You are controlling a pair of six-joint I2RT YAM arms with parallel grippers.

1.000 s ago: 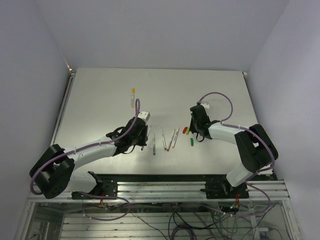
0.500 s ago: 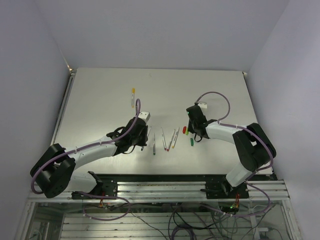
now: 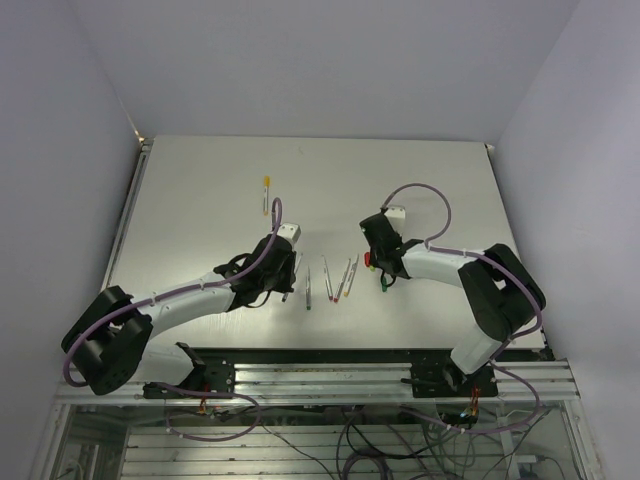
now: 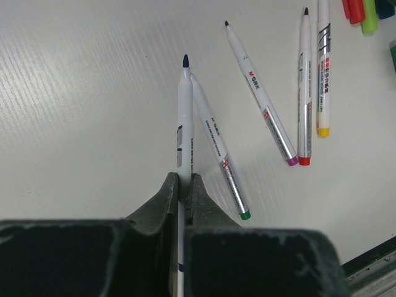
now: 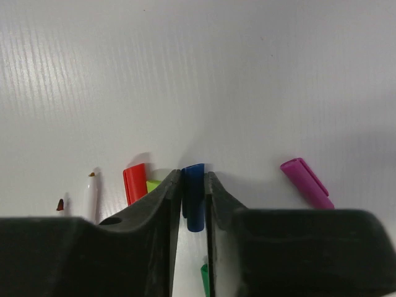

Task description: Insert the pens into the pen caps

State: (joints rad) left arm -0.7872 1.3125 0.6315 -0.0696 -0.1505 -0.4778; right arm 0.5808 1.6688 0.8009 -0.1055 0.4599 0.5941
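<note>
Leftward since the earlier frame goes the right gripper (image 5: 193, 179), which now sits over the caps just right of the loose pens (image 4: 263, 105); the left arm has not shifted. Its jaws stand narrowly apart, closing on the dark blue cap (image 5: 194, 201), which seems to touch the table (image 3: 200, 180), though the tight view leaves that unsure. The red cap (image 5: 134, 182) lies just left of it and the magenta cap (image 5: 306, 182) to its right. The left gripper (image 4: 184, 185) is pinched tight on the dark-tipped pen (image 4: 185, 124), left of the loose ones.
</note>
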